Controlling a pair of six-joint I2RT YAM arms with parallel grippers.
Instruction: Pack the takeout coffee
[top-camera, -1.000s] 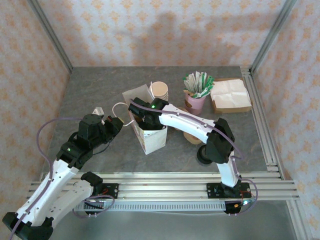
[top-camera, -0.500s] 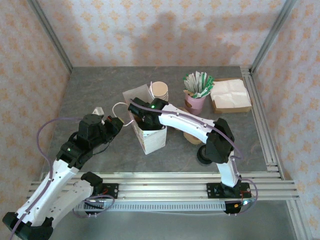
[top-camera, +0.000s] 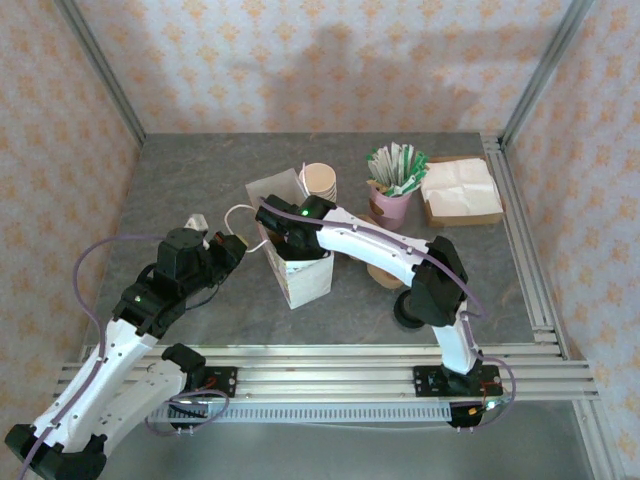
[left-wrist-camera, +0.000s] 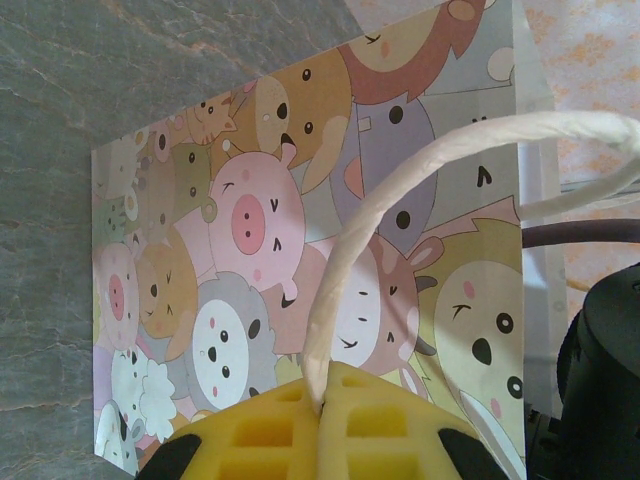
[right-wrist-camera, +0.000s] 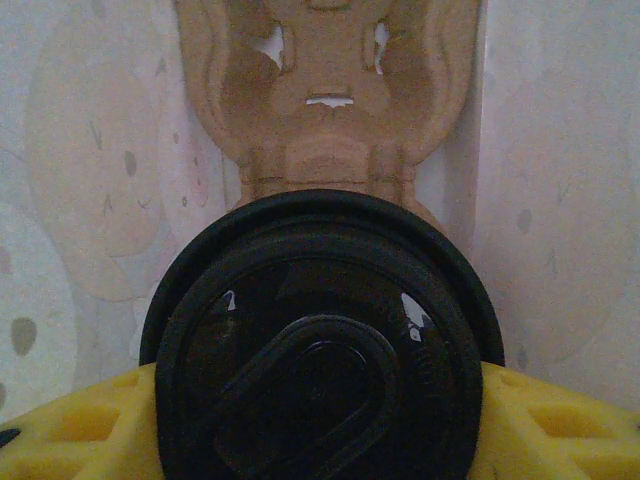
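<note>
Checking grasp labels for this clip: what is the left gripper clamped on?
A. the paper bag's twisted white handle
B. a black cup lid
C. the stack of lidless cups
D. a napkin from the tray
A: in the left wrist view the left gripper has its yellow fingers pinched shut on the twisted white handle, which loops over the cartoon-animal paper bag.

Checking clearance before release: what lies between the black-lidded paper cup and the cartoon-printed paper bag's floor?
A brown moulded cardboard cup carrier sits beyond the round black plastic lid, seen in the right wrist view.
</note>
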